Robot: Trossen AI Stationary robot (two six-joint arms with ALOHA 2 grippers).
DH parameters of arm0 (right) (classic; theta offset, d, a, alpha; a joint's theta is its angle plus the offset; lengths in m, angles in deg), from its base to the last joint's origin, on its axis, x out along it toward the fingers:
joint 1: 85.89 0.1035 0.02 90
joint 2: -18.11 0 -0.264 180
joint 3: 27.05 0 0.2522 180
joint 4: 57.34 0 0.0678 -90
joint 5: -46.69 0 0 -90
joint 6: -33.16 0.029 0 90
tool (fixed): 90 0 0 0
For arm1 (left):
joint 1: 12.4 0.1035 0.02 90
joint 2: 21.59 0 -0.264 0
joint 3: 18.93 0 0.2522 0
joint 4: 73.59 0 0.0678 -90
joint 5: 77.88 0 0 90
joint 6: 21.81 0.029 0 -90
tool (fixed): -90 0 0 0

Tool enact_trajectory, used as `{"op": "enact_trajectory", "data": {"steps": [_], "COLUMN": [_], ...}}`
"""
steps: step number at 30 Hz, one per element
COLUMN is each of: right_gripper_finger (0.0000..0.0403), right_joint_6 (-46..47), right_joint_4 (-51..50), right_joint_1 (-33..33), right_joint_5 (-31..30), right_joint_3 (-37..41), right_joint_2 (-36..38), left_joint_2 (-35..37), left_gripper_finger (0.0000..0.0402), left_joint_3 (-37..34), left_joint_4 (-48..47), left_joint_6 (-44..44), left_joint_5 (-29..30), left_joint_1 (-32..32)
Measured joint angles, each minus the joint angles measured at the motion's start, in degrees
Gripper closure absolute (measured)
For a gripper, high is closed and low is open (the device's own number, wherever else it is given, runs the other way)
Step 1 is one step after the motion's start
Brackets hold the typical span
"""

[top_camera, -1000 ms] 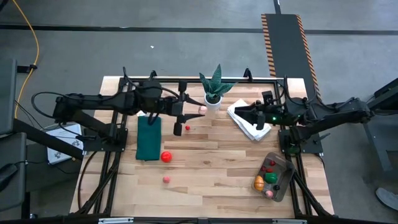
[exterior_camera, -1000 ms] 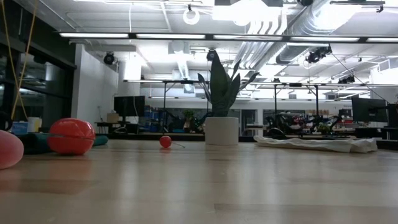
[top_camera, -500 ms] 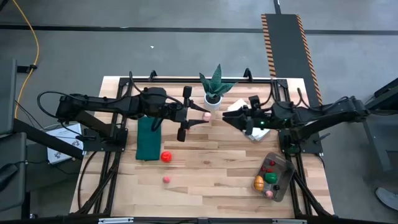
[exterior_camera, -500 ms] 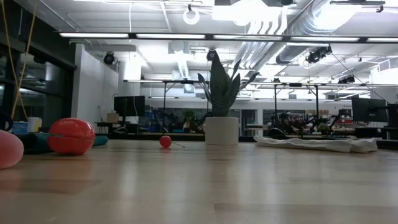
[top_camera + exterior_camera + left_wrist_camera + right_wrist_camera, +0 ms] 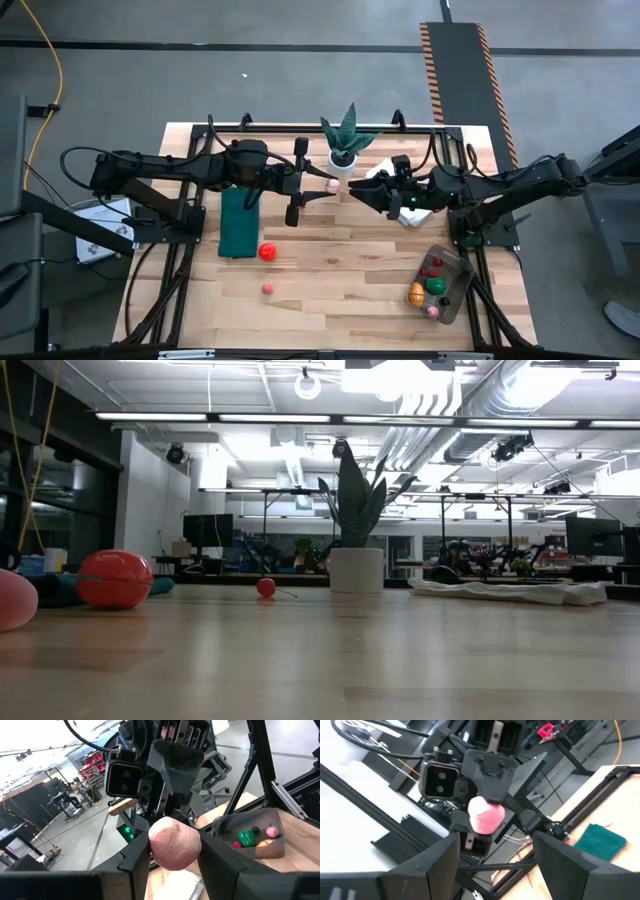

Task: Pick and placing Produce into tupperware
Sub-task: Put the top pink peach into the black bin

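Note:
A pink round fruit (image 5: pixel 175 842) is up in the air over the table's middle, near the far edge, with my left gripper (image 5: pixel 326 187) shut on it. My right gripper (image 5: pixel 357 193) faces it from the table's right, a short way off, open and with nothing between its fingers (image 5: pixel 425 865). The tupperware (image 5: pixel 447 288) stands at the near right with several pieces of produce in it. A red tomato (image 5: pixel 267 252) and a small pink fruit (image 5: pixel 268 289) lie on the table at the near left. A small red berry (image 5: pixel 265 587) lies farther back. My left gripper pinches the pink fruit by its two opposite sides (image 5: pixel 156 849) between its two fingers (image 5: pixel 137 860). The fingers run about level and point toward the table's right. The fruit is lifted clear of the table.
A spiky plant in a white pot (image 5: pixel 343 150) stands at the far edge just behind the two grippers. A folded white cloth (image 5: pixel 414 209) lies under the right arm. A dark green mat (image 5: pixel 238 222) lies under the left arm.
My right gripper has moved toward the table's left, off the white cloth and toward the left gripper with its pink fruit.

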Motion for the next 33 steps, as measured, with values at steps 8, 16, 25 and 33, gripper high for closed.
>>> {"op": "enact_trajectory", "data": {"steps": [8, 16, 25, 33], "right_gripper_finger": [0.0160, 0.0159, 0.0160, 0.0160], "right_joint_6": [0.0, -0.1, 0.1, 0.2], "right_joint_4": [2.1, 3.7, 4.2, 5.3], "right_joint_1": [0.0, 0.0, -0.6, -1.2], "right_joint_5": [0.3, 0.3, 0.9, 2.4], "right_joint_3": [0.0, 0.0, 0.0, 0.0], "right_joint_2": [-1.8, -2.8, -3.5, -3.9], "left_joint_2": [-1.4, -1.8, -2.5, -3.5], "left_gripper_finger": [0.0261, 0.0261, 0.0261, 0.0261], "left_joint_3": [-0.1, 0.0, 0.0, -0.1], "left_joint_4": [0.6, 2.2, 2.8, 2.4], "left_joint_6": [-1.1, -1.2, -1.2, -1.0], "left_joint_5": [-0.6, -1.0, -1.1, -0.5], "left_joint_1": [0.0, -0.5, -0.5, -1.5]}}
